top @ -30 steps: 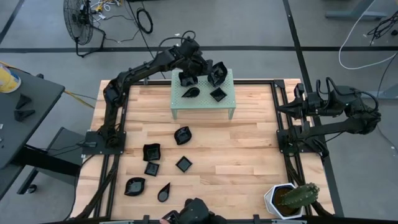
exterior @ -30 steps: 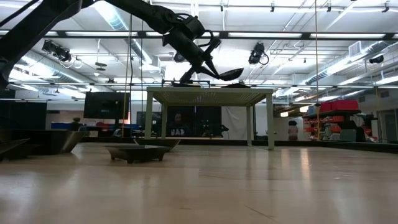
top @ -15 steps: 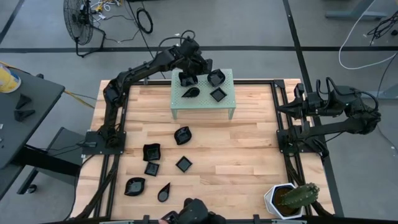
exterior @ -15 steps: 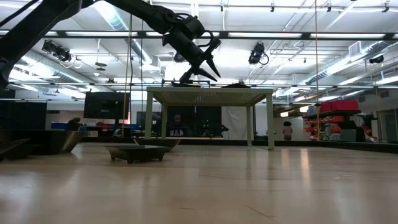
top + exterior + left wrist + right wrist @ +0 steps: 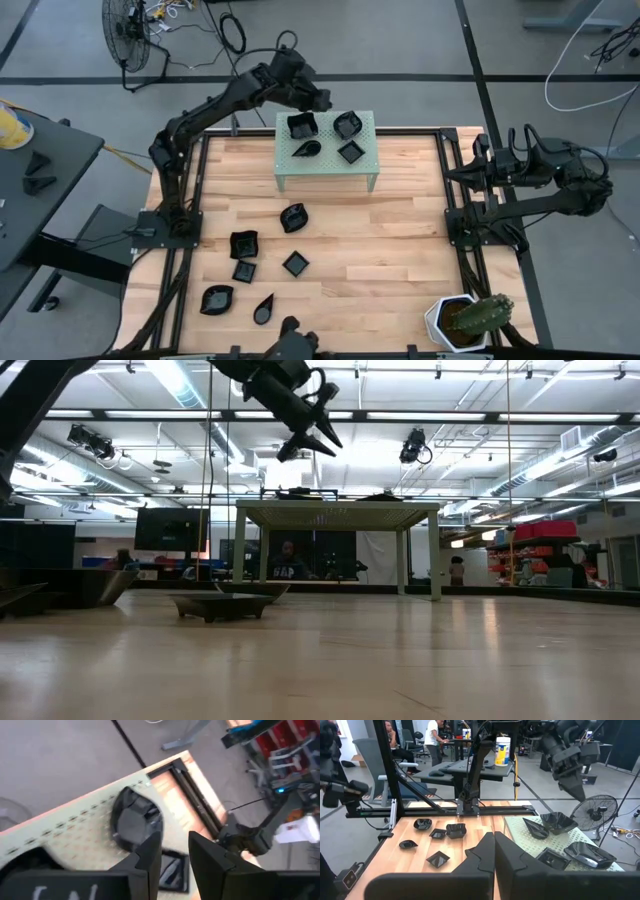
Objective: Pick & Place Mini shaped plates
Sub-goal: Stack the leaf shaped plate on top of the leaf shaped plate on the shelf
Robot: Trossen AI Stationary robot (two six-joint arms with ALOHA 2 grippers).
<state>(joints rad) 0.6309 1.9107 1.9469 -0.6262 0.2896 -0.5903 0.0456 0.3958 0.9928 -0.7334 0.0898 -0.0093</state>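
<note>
Now the left gripper (image 5: pixel 322 103) hangs empty just above the far edge of the pale green stand (image 5: pixel 326 165), its fingers (image 5: pixel 150 854) a narrow gap apart. Directly below it four mini shaped plates (image 5: pixel 349 125) sit on the stand's top; six more plates (image 5: pixel 244 244) lie well below on the wooden table (image 5: pixel 400 240). The right gripper (image 5: pixel 478 170) waits at the table's right edge — fingers pressed together, holding nothing.
</note>
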